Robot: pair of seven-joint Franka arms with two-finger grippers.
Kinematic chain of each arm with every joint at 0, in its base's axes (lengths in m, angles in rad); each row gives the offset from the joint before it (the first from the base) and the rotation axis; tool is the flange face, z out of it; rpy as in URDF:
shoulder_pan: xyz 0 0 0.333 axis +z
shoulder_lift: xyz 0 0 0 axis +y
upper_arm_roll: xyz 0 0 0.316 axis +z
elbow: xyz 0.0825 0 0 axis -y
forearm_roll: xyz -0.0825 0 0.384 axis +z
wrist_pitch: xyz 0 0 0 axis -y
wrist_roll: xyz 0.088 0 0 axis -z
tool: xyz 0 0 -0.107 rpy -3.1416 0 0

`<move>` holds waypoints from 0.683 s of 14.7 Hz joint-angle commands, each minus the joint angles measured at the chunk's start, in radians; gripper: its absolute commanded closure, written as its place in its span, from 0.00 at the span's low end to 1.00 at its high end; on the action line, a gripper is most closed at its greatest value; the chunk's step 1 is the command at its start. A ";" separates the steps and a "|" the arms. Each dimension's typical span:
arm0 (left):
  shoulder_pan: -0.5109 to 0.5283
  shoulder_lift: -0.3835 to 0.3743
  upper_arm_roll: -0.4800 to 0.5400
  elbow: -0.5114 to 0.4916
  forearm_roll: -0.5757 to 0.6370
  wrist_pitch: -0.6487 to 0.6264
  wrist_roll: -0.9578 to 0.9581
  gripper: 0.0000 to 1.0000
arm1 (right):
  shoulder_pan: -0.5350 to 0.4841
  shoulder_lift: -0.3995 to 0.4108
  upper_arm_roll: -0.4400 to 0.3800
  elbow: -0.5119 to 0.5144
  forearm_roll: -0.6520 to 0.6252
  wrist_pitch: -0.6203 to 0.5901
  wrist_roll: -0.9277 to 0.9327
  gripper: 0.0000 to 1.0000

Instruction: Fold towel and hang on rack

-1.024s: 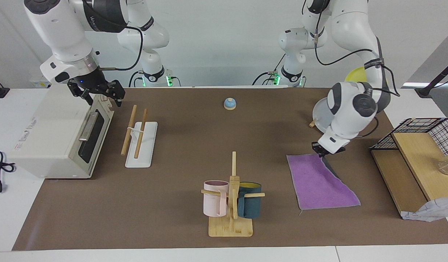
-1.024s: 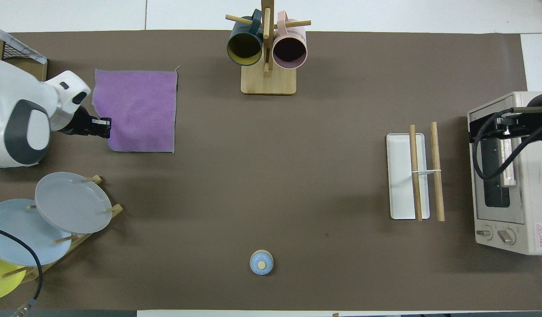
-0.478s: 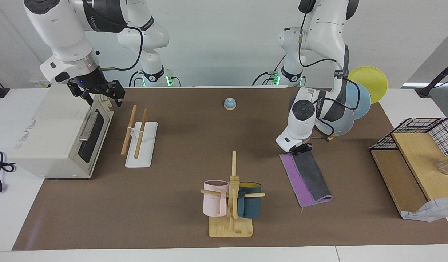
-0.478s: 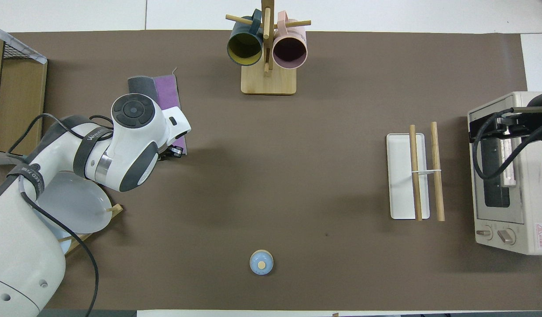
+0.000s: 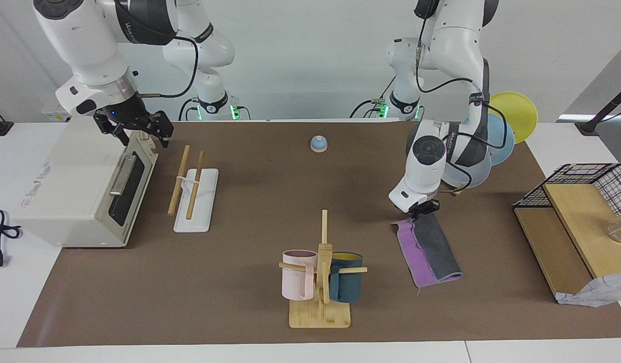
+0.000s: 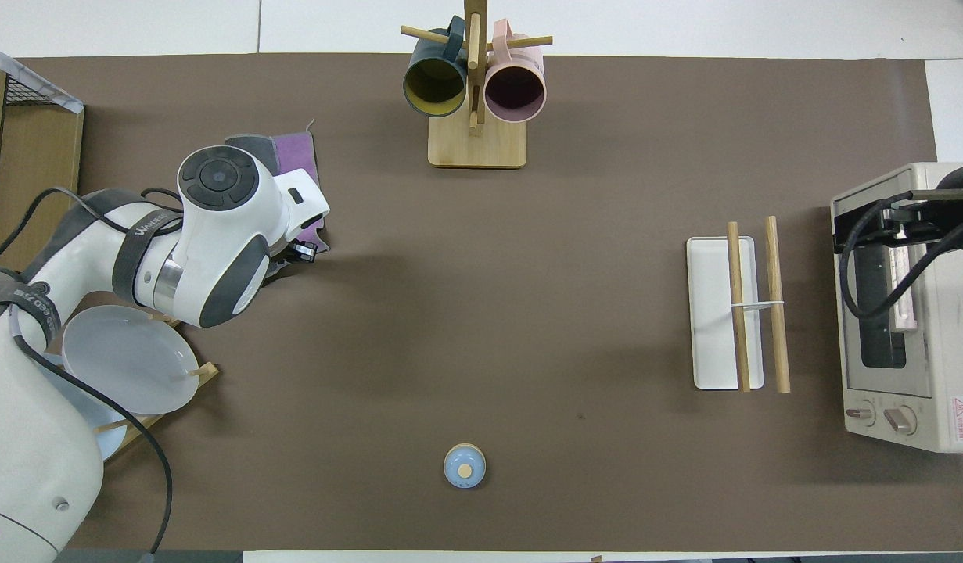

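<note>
The towel (image 5: 431, 249) lies folded roughly in half toward the left arm's end of the table, its dark grey face on top and a purple strip showing along one side. In the overhead view only a purple and grey end of the towel (image 6: 297, 148) shows past the arm. My left gripper (image 5: 422, 209) (image 6: 303, 250) is low at the towel's end nearest the robots, shut on the towel's edge. The rack (image 5: 191, 186) (image 6: 735, 313), two wooden rods on a white base, sits bare beside the oven. My right gripper (image 5: 133, 132) waits open over the oven.
A toaster oven (image 5: 83, 186) stands at the right arm's end. The mug tree (image 5: 320, 272) with two mugs is mid-table, farthest from the robots. A blue bell (image 5: 318, 143) sits near the robots. Plates on a stand (image 5: 492, 146) and a wire-and-wood shelf (image 5: 577, 201) flank the towel.
The left gripper drew the towel's edge across, folding the flat purple square in half with grey on top, then shifted slightly. The right arm has not moved.
</note>
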State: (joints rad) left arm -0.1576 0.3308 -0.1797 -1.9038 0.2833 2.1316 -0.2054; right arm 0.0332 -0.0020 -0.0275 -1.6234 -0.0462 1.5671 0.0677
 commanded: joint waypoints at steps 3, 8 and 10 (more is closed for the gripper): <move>-0.033 0.005 -0.001 0.014 0.014 -0.015 -0.002 1.00 | -0.012 -0.006 0.003 -0.004 0.017 0.001 -0.020 0.00; -0.054 0.002 -0.001 -0.007 0.011 -0.002 -0.008 1.00 | -0.012 -0.006 0.003 -0.004 0.017 0.001 -0.020 0.00; -0.059 -0.003 -0.001 -0.027 0.011 0.013 -0.006 1.00 | -0.012 -0.006 0.003 -0.004 0.017 0.001 -0.020 0.00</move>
State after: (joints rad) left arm -0.2022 0.3333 -0.1887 -1.9088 0.2833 2.1281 -0.2050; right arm 0.0332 -0.0020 -0.0275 -1.6234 -0.0462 1.5671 0.0677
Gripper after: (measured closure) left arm 0.982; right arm 0.000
